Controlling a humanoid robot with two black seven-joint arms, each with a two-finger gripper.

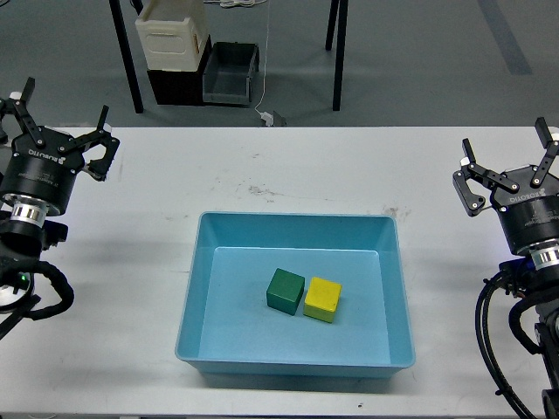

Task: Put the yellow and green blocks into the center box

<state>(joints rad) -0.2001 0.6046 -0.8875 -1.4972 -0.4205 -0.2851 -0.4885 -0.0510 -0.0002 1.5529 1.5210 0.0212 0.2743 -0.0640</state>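
A green block and a yellow block lie side by side, touching, on the floor of the light blue box in the middle of the white table. My left gripper stands upright at the table's left edge, open and empty. My right gripper stands upright at the right edge, open and empty. Both are well away from the box.
The white table runs across the view. Behind it on the floor stand a cream crate, a dark bin and black table legs. Black cables hang by my right arm.
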